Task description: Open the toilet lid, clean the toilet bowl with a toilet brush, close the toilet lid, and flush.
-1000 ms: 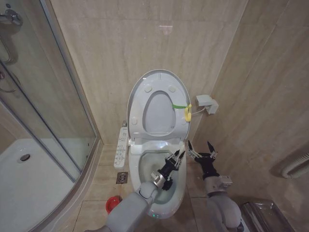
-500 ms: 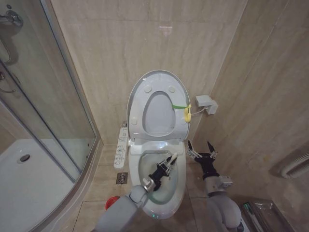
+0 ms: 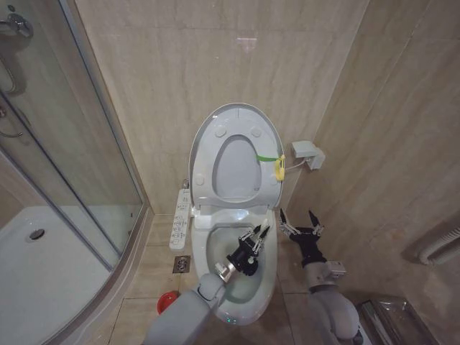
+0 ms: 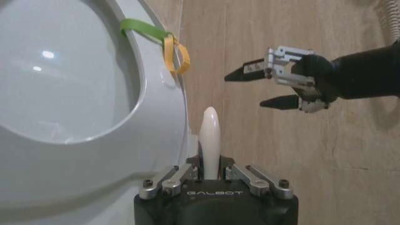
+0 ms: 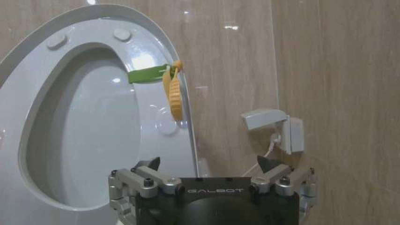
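While the left gripper [image 3: 259, 234] hangs over the long white ceramic toilet bowl [image 3: 268, 277], clenched round the thin white stick of the toilet brush [image 4: 210, 140], it looks best to keep that grip tight and rub the head slowly round the stained inside without bumping the rim. The big shiny white oval toilet lid [image 3: 234, 154] stands up against the wall, and the right gripper [image 3: 301, 221] waits released just beside the bowl. From the head I can make out the stick, and the left wrist view shows its round tip poking up between the fingers.

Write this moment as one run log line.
lid: up | left end effector: shut on brush, over bowl | right end effector: open, idle beside toilet
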